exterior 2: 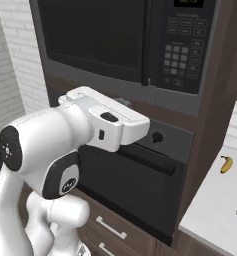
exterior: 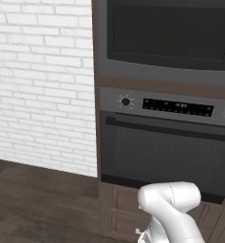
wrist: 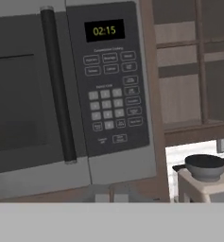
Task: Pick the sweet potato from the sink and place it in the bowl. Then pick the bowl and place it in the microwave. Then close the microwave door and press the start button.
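The black microwave (exterior: 171, 33) is built in above the oven, and its door (wrist: 23, 104) with the dark glass window is shut. A vertical dark handle bar (wrist: 56, 85) runs beside the keypad panel (wrist: 111, 80), whose clock reads 02:15. The panel also appears in the right base view (exterior 2: 182, 45). My gripper (wrist: 112, 194) faces the microwave's lower edge below the keypad, its two tips close together and holding nothing. The arm's white hand (exterior 2: 115, 122) hovers in front of the oven's top. The sweet potato, sink and bowl are out of view.
The oven (exterior: 166, 142) with knob and handle bar sits under the microwave, with drawers (exterior 2: 110, 227) below it. A white counter (exterior 2: 215, 200) to the right holds a banana (exterior 2: 226, 163). A pale appliance with a dark pot (wrist: 205, 175) stands there. A white brick wall (exterior: 38, 85) is on the left.
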